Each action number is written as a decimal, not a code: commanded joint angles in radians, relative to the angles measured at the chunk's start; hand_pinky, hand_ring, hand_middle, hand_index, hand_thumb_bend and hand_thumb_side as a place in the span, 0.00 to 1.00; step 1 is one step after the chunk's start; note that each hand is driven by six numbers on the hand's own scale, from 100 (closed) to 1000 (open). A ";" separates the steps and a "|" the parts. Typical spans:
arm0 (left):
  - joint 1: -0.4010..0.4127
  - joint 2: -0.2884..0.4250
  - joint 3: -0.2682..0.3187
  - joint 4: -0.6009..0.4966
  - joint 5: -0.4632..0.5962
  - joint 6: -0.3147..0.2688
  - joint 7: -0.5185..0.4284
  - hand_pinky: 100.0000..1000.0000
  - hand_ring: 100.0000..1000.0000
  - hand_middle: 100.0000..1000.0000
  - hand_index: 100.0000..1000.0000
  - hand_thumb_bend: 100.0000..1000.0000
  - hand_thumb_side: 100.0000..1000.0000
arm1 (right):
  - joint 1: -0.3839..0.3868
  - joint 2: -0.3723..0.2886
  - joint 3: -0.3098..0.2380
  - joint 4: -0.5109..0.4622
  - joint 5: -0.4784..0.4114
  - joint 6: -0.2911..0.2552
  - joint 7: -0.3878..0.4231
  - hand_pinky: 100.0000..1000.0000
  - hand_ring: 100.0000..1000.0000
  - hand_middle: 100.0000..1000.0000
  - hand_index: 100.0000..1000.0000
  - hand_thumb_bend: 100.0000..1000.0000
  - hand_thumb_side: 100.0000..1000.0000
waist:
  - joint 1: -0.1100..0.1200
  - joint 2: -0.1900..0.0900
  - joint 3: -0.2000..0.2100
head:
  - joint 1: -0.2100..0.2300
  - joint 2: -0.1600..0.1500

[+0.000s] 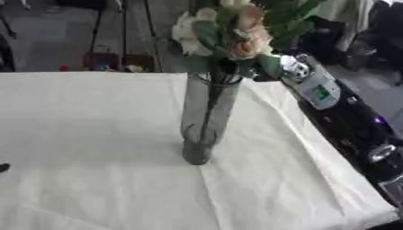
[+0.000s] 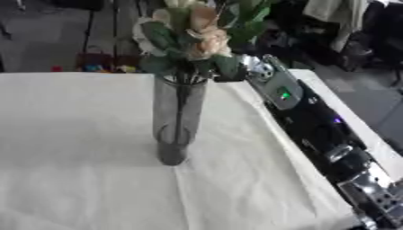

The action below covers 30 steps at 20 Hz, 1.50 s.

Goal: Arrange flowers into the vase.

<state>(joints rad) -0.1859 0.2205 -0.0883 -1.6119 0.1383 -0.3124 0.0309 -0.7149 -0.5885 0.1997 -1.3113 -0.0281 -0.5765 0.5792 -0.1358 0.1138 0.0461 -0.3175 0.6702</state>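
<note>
A tall clear glass vase [image 1: 206, 117] stands upright in the middle of the white-clothed table [image 1: 94, 134]. Several pale cream and peach flowers [image 1: 245, 31] with green leaves sit in its mouth, their dark stems running down inside the glass. My right arm [image 2: 315, 126] reaches in from the lower right along the table's right edge. My right hand [image 1: 293, 67] is at the bouquet's right side, level with the vase rim, mostly hidden behind the leaves. A small dark tip at the left edge is all that shows of my left hand [image 1: 3, 168].
The table's right edge runs diagonally under my right arm. Beyond the far edge are a grey floor, dark furniture legs and a low red box [image 1: 100, 60] with small coloured items. Hanging clothes [image 2: 338, 13] show at the back right.
</note>
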 commanded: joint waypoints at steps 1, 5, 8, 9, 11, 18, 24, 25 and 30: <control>-0.013 0.006 -0.002 -0.015 0.002 -0.001 -0.004 0.70 0.95 0.64 0.79 0.91 0.75 | -0.011 -0.041 -0.017 -0.010 0.000 -0.331 0.328 1.00 1.00 1.00 1.00 0.21 0.93 | 0.009 -0.011 -0.003 | -0.002 -0.011; -0.012 0.006 -0.002 -0.015 0.002 -0.001 -0.004 0.70 0.95 0.64 0.79 0.91 0.75 | -0.007 -0.047 -0.020 -0.013 -0.004 -0.331 0.328 1.00 1.00 1.00 1.00 0.19 0.94 | 0.008 -0.012 -0.003 | -0.002 -0.011; -0.012 0.006 -0.002 -0.014 0.002 -0.001 -0.004 0.70 0.95 0.64 0.79 0.91 0.75 | -0.005 -0.049 -0.021 -0.014 -0.006 -0.331 0.328 1.00 1.00 1.00 1.00 0.17 0.95 | 0.007 -0.012 -0.004 | -0.003 -0.011; -0.012 0.006 -0.002 -0.014 0.002 -0.001 -0.004 0.70 0.95 0.64 0.79 0.91 0.75 | -0.002 -0.052 -0.023 -0.014 -0.008 -0.331 0.328 1.00 1.00 1.00 1.00 0.16 0.95 | 0.006 -0.012 -0.005 | -0.002 -0.011; -0.011 0.006 -0.002 -0.014 0.002 -0.001 -0.004 0.70 0.95 0.64 0.79 0.91 0.75 | 0.003 -0.057 -0.025 -0.016 -0.011 -0.331 0.328 1.00 1.00 1.00 1.00 0.15 0.96 | 0.005 -0.012 -0.006 | -0.003 -0.011; -0.011 0.006 -0.001 -0.014 0.002 -0.002 -0.004 0.70 0.95 0.64 0.79 0.91 0.75 | 0.015 -0.065 -0.026 -0.024 -0.014 -0.331 0.328 1.00 1.00 1.00 1.00 0.13 0.98 | 0.003 -0.012 -0.006 | -0.002 -0.012; -0.012 0.005 -0.001 -0.014 0.001 -0.002 -0.004 0.70 0.95 0.64 0.79 0.91 0.75 | 0.026 -0.074 -0.025 -0.048 -0.020 -0.331 0.328 1.00 1.00 1.00 1.00 0.27 0.97 | 0.003 -0.013 -0.005 | -0.001 -0.013; -0.012 0.005 -0.001 -0.014 0.001 -0.002 -0.004 0.70 0.95 0.64 0.79 0.91 0.75 | 0.029 -0.076 -0.026 -0.051 -0.021 -0.331 0.328 1.00 1.00 1.00 1.00 0.28 0.97 | 0.003 -0.014 -0.005 | -0.001 -0.014; -0.013 0.004 -0.001 -0.013 0.001 -0.002 -0.004 0.70 0.95 0.64 0.79 0.91 0.75 | 0.040 -0.083 -0.033 -0.060 -0.026 -0.331 0.328 1.00 1.00 1.00 1.00 0.30 0.96 | 0.003 -0.014 -0.004 | 0.000 -0.016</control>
<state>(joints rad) -0.1859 0.2201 -0.0883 -1.6119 0.1385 -0.3125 0.0307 -0.6631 -0.6291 0.1843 -1.3499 -0.0452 -0.5765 0.5792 -0.1374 0.1135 0.0425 -0.3181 0.6654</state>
